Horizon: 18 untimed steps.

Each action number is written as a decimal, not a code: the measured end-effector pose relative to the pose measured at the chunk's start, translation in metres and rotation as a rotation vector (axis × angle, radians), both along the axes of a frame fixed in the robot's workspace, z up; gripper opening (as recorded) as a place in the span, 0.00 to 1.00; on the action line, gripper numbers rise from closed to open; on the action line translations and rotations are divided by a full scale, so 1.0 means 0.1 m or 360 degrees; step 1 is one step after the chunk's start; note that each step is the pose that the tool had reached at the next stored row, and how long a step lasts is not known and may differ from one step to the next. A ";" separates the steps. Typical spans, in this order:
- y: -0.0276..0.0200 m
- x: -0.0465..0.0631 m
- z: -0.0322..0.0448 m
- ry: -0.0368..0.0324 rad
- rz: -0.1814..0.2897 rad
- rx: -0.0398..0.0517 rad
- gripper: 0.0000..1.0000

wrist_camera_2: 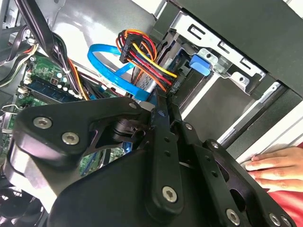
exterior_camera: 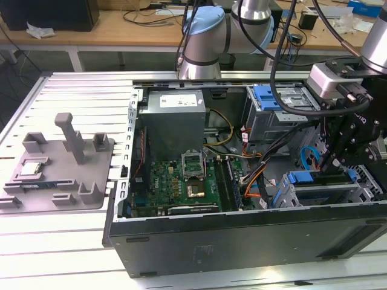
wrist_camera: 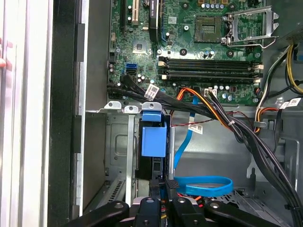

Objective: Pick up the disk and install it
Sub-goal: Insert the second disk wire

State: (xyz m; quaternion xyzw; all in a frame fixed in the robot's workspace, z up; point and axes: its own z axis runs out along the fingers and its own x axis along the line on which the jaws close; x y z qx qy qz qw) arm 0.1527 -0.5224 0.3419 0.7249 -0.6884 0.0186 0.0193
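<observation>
First wrist view, gripper (wrist_camera: 161, 208) low over the grey drive cage (wrist_camera: 118, 151), fingers nearly closed, grip on the disk (wrist_camera: 154, 137) unclear, blue-framed, cables crowding beside.

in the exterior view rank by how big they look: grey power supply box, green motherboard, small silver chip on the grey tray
1. green motherboard
2. grey power supply box, a bit smaller, though part of the board is covered
3. small silver chip on the grey tray, clearly smallest

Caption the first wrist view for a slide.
Gripper poised over the blue-framed disk standing in its grey drive cage, motherboard beyond.
</observation>
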 end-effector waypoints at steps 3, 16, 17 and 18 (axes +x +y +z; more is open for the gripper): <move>0.000 0.00 -0.010 0.0000 0.0000 0.0000 0.16; 0.000 0.00 -0.029 0.0000 0.0000 0.0000 0.16; 0.000 0.00 -0.029 0.0000 0.0000 0.0000 0.16; 0.000 0.00 -0.030 0.0000 0.0000 0.0000 0.16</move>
